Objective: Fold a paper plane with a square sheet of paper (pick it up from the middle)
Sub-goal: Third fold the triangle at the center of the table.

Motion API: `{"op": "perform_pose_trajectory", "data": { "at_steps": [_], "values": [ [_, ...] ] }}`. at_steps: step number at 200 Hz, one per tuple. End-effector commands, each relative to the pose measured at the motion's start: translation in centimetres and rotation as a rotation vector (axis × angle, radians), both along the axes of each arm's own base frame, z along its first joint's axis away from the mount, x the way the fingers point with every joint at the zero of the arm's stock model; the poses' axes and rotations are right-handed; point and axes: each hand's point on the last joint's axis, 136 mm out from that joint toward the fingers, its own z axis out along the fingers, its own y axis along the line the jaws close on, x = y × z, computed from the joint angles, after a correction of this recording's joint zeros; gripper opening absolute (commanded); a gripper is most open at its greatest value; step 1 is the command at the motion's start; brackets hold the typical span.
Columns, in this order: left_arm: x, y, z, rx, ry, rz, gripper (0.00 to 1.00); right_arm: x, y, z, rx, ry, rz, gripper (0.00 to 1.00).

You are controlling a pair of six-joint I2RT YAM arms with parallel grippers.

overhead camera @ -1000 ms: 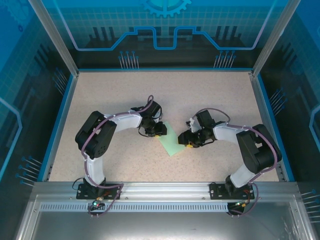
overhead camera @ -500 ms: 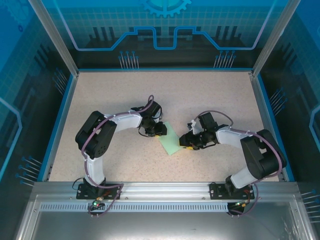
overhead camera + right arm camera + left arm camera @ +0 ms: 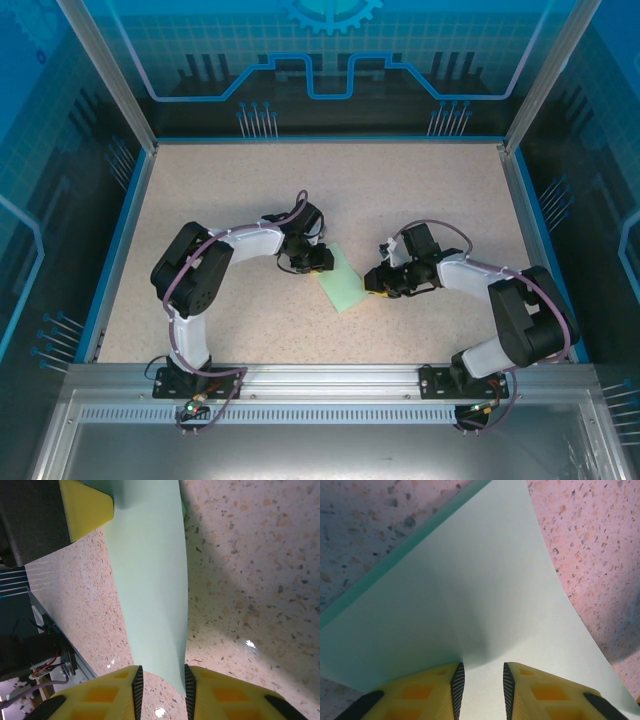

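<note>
Both grippers are meeting at a folded sheet near the middle of the table.

I am looking down on the speckled table [image 3: 330,190], where the pale green sheet of paper [image 3: 340,282] is lying just toward 6 o'clock of centre, between the two arms. It is lifting a little into a soft ridge in the left wrist view [image 3: 480,590] and showing as a narrow curved strip in the right wrist view [image 3: 150,580]. The left gripper [image 3: 318,262] is sitting at the sheet's 10 o'clock corner, its yellow fingers [image 3: 437,690] standing a narrow gap apart with paper showing between them. The right gripper [image 3: 375,283] is reaching in at the sheet's 3 o'clock edge, its jaws also slightly apart around the paper's end [image 3: 161,675].
</note>
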Motion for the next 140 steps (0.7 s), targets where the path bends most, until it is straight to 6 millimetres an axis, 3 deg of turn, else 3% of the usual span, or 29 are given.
{"op": "perform_pose_trajectory", "data": {
  "at_steps": [1,77,140],
  "values": [
    [-0.5,0.0,-0.8,0.022,0.024,-0.027,0.31,-0.3,-0.5,0.1,-0.007,0.016,-0.016,0.23],
    [-0.3,-0.3,-0.7,0.004,0.024,-0.031,0.31,0.3,1.1,0.6,-0.009,0.003,0.014,0.07],
    [-0.4,-0.5,-0.5,-0.005,0.023,-0.037,0.31,0.6,3.9,0.9,-0.002,-0.006,0.065,0.04]
  ]
}}
